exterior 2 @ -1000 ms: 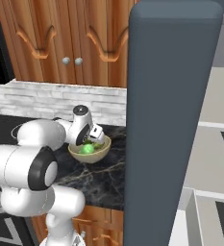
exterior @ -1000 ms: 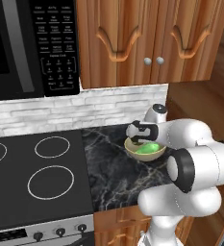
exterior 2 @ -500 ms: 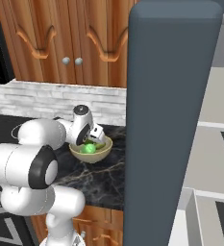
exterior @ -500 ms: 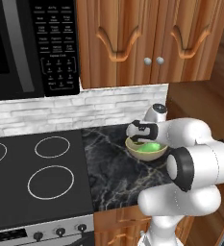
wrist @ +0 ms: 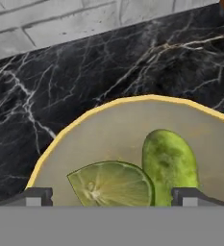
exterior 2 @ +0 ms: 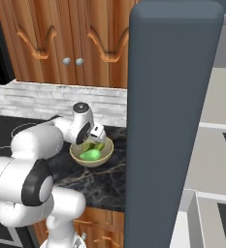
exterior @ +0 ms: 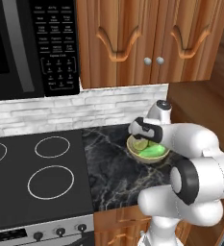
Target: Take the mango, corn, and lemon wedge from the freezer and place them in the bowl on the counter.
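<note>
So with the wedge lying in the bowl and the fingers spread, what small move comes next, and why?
Probably a straight lift clear of the bowl. The lemon wedge lies inside it beside the green item, and the gripper stands open just above, its fingertips gripping nothing, so nothing is left to do here.

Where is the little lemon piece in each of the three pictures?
Left base view: the lemon wedge lies in the left part of the bowl, just under the hand.
Right base view: the robot's hand covers only a bit of the bowl's back edge, but I cannot pick out the wedge for sure.
Hand view: it lies at bottom centre, beside a green item.
Shared landmark: the tan bowl on the black marble counter.
</note>
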Robot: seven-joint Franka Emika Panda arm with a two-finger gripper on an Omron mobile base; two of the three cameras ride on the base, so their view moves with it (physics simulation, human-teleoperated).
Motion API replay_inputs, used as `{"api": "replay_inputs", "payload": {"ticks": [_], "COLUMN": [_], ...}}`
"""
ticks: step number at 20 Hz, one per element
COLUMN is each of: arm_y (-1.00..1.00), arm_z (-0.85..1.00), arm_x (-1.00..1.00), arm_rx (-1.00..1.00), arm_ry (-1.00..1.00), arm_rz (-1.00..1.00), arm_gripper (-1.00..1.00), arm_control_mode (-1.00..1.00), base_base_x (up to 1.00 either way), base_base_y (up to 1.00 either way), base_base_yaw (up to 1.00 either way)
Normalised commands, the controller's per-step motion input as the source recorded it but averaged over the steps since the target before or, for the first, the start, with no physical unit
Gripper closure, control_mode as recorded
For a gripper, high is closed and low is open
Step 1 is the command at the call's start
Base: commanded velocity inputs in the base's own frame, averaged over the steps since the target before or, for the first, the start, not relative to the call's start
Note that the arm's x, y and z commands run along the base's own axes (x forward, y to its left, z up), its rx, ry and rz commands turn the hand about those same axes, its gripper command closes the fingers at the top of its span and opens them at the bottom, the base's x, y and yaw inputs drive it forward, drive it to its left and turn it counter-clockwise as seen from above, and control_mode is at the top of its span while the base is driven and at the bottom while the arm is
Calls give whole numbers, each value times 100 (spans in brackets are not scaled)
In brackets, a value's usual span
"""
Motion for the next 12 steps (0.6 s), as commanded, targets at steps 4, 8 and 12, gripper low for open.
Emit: {"api": "replay_inputs", "payload": {"ticks": [4, 8, 12], "arm_y": [-6, -3, 0], "arm_z": [21, 13, 32], "arm_x": [-52, -59, -64], "arm_rx": [-1, -1, -4], "arm_ry": [0, -8, -14], "arm_rz": [0, 0, 3], "arm_gripper": [-100, -100, -100], "arm_control_mode": [-100, -100, -100], "base_base_x": [0, 0, 0], "base_base_y": [0, 0, 0], "base_base_yaw": [0, 0, 0]}}
